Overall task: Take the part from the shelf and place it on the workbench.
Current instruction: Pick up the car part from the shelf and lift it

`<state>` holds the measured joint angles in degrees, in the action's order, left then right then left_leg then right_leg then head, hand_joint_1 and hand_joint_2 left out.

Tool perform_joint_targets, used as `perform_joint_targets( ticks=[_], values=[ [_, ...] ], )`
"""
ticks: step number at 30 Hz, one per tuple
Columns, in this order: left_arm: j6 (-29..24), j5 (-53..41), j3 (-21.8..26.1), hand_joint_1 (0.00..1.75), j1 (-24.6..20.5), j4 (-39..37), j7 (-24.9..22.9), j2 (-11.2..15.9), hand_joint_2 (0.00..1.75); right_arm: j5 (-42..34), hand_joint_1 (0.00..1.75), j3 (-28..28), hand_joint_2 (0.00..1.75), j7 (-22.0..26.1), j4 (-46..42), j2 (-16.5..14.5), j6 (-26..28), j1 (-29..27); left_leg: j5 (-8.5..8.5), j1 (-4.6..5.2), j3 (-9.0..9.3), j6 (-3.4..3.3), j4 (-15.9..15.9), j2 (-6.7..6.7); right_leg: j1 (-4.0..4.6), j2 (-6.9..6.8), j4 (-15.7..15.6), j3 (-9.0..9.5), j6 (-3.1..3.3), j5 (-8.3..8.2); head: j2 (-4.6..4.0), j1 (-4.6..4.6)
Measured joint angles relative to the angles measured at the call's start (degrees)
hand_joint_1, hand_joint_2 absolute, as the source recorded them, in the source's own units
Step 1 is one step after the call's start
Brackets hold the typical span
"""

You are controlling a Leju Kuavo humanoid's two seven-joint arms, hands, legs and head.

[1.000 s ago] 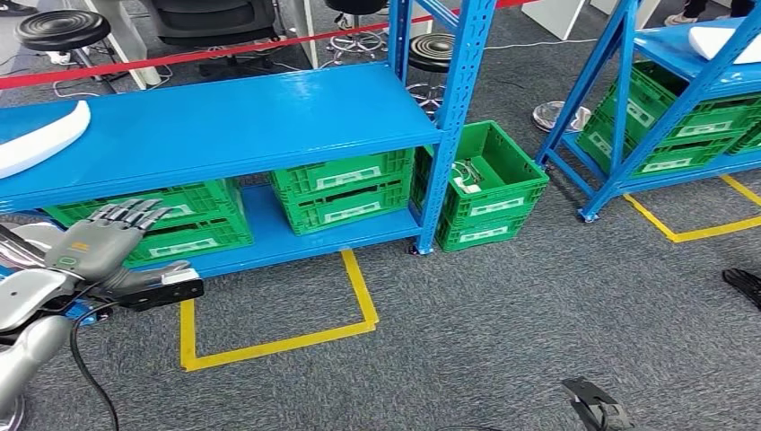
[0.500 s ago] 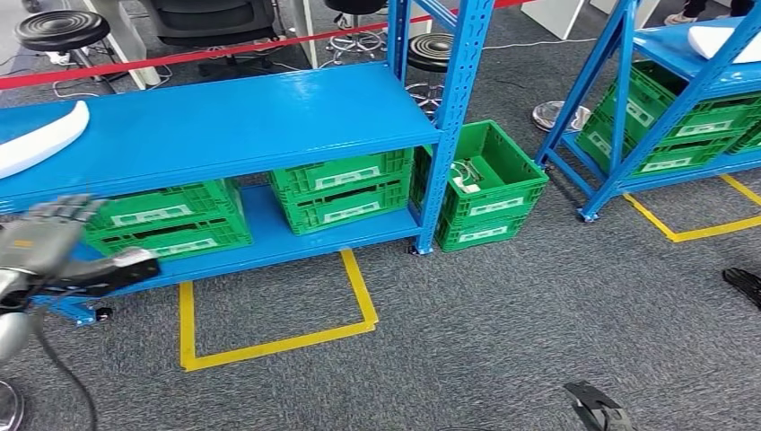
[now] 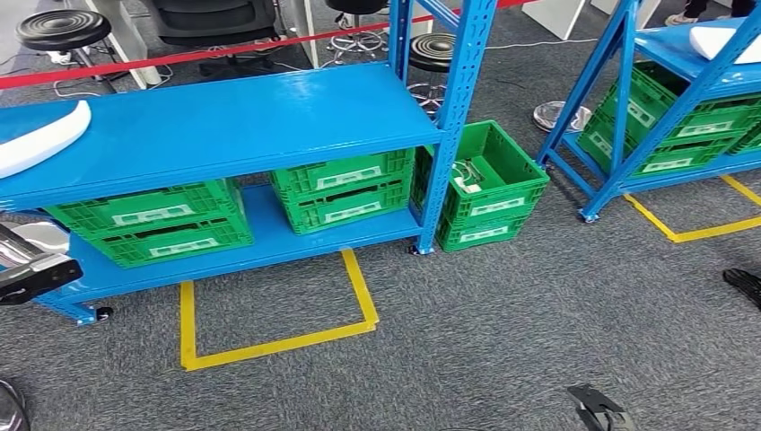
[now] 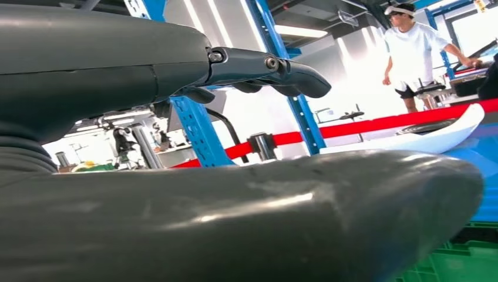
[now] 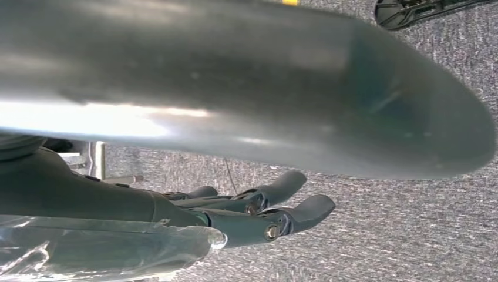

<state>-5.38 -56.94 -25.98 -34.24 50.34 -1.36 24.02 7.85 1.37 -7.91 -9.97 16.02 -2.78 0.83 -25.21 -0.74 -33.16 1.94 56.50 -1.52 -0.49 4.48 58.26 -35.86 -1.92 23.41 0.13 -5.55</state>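
A white curved part (image 3: 40, 135) lies at the far left of the blue shelf's upper board (image 3: 251, 121). In the left wrist view the same part (image 4: 428, 136) lies ahead of my left hand (image 4: 106, 76), apart from it. The thick thumb (image 4: 264, 211) and the dark fingers (image 4: 282, 73) are spread with nothing between them. In the head view a dark bit of my left arm (image 3: 31, 274) shows at the left edge, below the shelf board. My right hand (image 5: 176, 217) hangs over grey carpet, its fingers (image 5: 293, 214) loosely extended and holding nothing.
Green crates (image 3: 345, 190) fill the lower shelf and one open crate (image 3: 489, 184) stands on the floor beside the post. A second blue rack (image 3: 682, 99) at right carries another white part (image 3: 718, 40). Red barrier tape (image 3: 179, 56), stools and a person (image 4: 411, 53) are behind.
My left hand has swung left and back, from in front of the lower shelf's crates to the head view's left edge. The shelf, crates and part have not moved.
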Motion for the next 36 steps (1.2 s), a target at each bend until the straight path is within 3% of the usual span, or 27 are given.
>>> perform_joint_targets(
  ticks=[19,24,27,28,30,33,34,35,36],
  values=[
    [0.59,-3.06,5.35,0.0,1.64,-0.51,1.86,2.76,0.0,0.32,0.0,-0.7,0.0,-0.04,0.02,0.02,0.48,-0.12,-0.09,0.15,-0.04,-0.13,0.09,0.0,-0.17,0.0,-0.07,0.0,-0.06,-0.02,0.0,0.02],
    [1.89,-1.98,6.73,0.0,1.89,0.06,2.81,3.43,0.0,0.39,0.0,-0.94,0.0,0.23,0.03,0.02,0.32,-0.26,-0.35,0.57,-0.07,-0.73,0.18,0.01,-0.6,0.08,-0.3,0.05,-0.62,0.06,0.0,0.04],
    [2.56,-1.65,7.44,0.0,1.88,0.94,2.97,3.61,0.0,0.38,0.0,-1.12,0.0,0.19,0.04,0.04,-0.01,-0.41,-0.53,0.63,0.41,-1.74,-0.69,0.22,-0.65,-0.24,0.24,0.05,-1.35,-0.48,0.01,0.01],
    [2.82,-1.52,7.61,0.0,1.87,1.21,3.01,3.67,0.0,0.38,0.0,-1.21,0.0,0.16,0.05,0.05,-0.11,-0.45,-0.56,0.52,0.84,-2.05,-0.96,0.39,-0.52,-0.97,1.02,-0.16,-1.52,-0.26,0.01,-0.08],
    [3.33,-1.28,7.81,0.0,1.86,1.58,3.13,3.84,0.0,0.37,0.0,-1.39,0.0,0.15,0.05,0.1,-0.23,-0.4,-0.71,0.34,1.68,-2.3,-1.05,0.81,-0.39,-2.8,5.04,-2.18,-1.7,2.12,0.01,-0.2],
    [3.73,-1.2,7.92,0.0,2.1,1.73,3.27,3.99,0.0,0.37,0.0,-1.46,0.0,0.2,0.04,0.08,-0.39,-0.4,-1.55,0.22,2.64,-2.09,-1.03,1.34,-0.55,-3.87,15.82,-8.22,-1.99,6.18,0.0,-0.33],
    [3.79,-1.2,7.93,0.0,2.25,1.73,3.31,4.0,0.0,0.37,0.0,-1.48,0.0,0.19,0.05,0.07,-0.41,-0.51,-1.95,0.09,3.13,-1.85,-1.02,1.48,-0.67,-3.93,16.92,-9.2,-2.07,5.99,0.0,-0.37],
    [3.83,-1.2,7.93,0.0,2.38,1.73,3.35,4.0,0.0,0.37,0.0,-1.5,0.0,0.19,0.05,0.07,-0.4,-0.62,-2.46,-0.13,3.76,-1.53,-1.0,1.6,-0.8,-3.98,15.58,-8.93,-2.22,4.58,0.0,-0.36],
    [3.84,-1.2,7.94,0.0,2.45,1.76,3.39,4.01,0.0,0.37,0.0,-1.53,0.0,0.19,0.05,0.07,-0.4,-0.72,-3.06,-0.4,4.54,-1.13,-0.98,1.7,-0.99,-4.1,12.25,-7.62,-2.49,2.29,0.0,-0.37]
  ],
)
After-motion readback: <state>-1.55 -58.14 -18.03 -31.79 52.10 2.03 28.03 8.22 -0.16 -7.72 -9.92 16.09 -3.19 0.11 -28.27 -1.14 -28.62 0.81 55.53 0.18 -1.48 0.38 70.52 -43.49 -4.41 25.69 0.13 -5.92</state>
